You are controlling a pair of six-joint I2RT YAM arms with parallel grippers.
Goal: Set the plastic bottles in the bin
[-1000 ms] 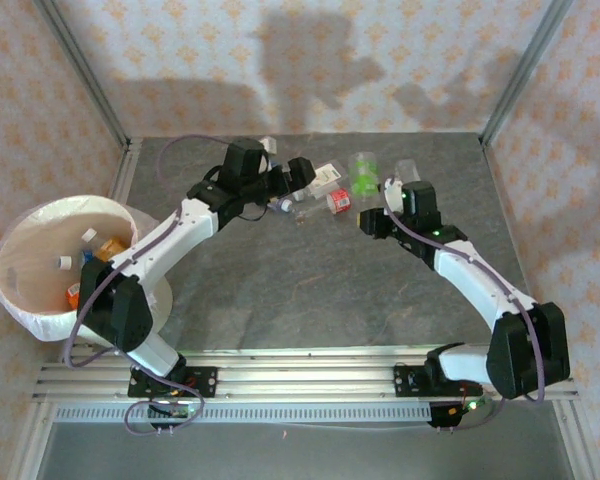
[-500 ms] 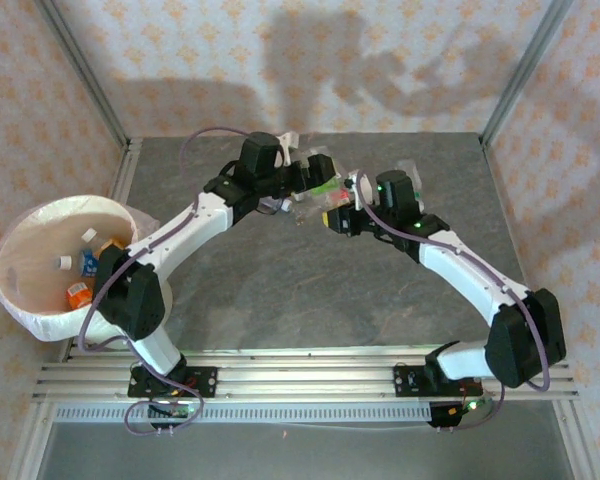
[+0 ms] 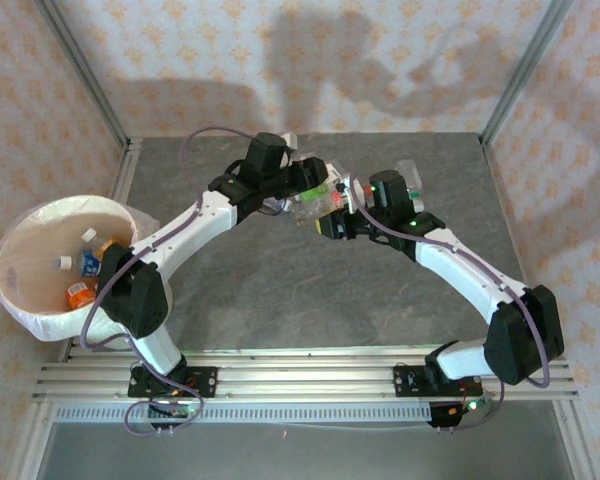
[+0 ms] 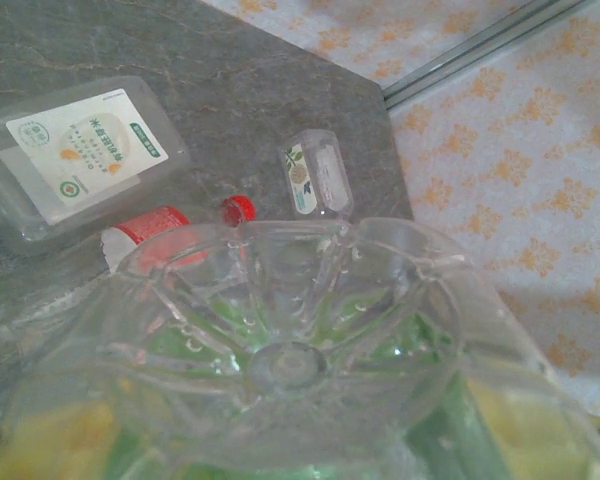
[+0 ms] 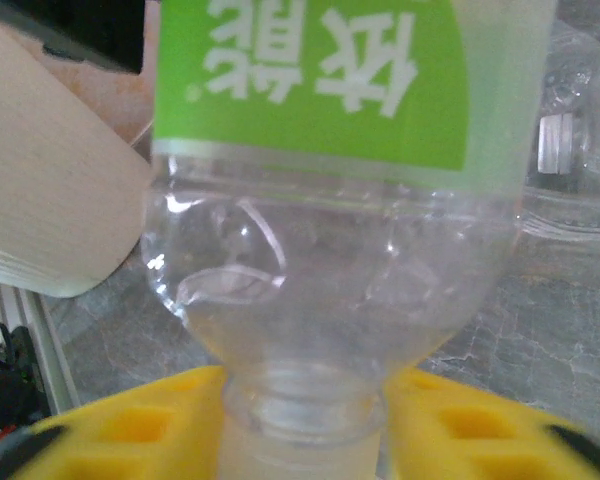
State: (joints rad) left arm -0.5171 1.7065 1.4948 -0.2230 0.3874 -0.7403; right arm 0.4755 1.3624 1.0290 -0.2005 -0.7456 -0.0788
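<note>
Currently held bottle: clear green-labelled bottle (image 3: 325, 192), over the far middle of the surface (image 3: 280, 290), stretched between the two grippers; base toward the left wrist camera, neck toward the right one
Right gripper (image 5: 302, 432): yellow fingers (image 5: 120, 430) set against both sides of the bottle's neck, just under the shoulder; holding the green-labelled bottle by the neck
Left gripper (image 3: 318, 186): at the bottle's other end; the ribbed base looms close in its wrist view, with a yellow blur through the clear wall at either side; whether the gripper clamps the body cannot be told
Bin (image 3: 30, 312): round, white-lined, pinkish inside, at the left edge of the surface, well apart from both grippers; several bottles lie in it, among them an orange-marked bottle (image 3: 78, 295) and a white-capped bottle (image 3: 64, 262)
Loose bottles on the surface: flat clear bottle (image 4: 80, 150) with a white label, lying on its side; red-capped bottle (image 4: 158, 225) with a red label just beside it; small clear bottle (image 4: 317, 175) a little farther off, near the surface's corner
Arms: both bent inward, meeting above the far half of the surface
</note>
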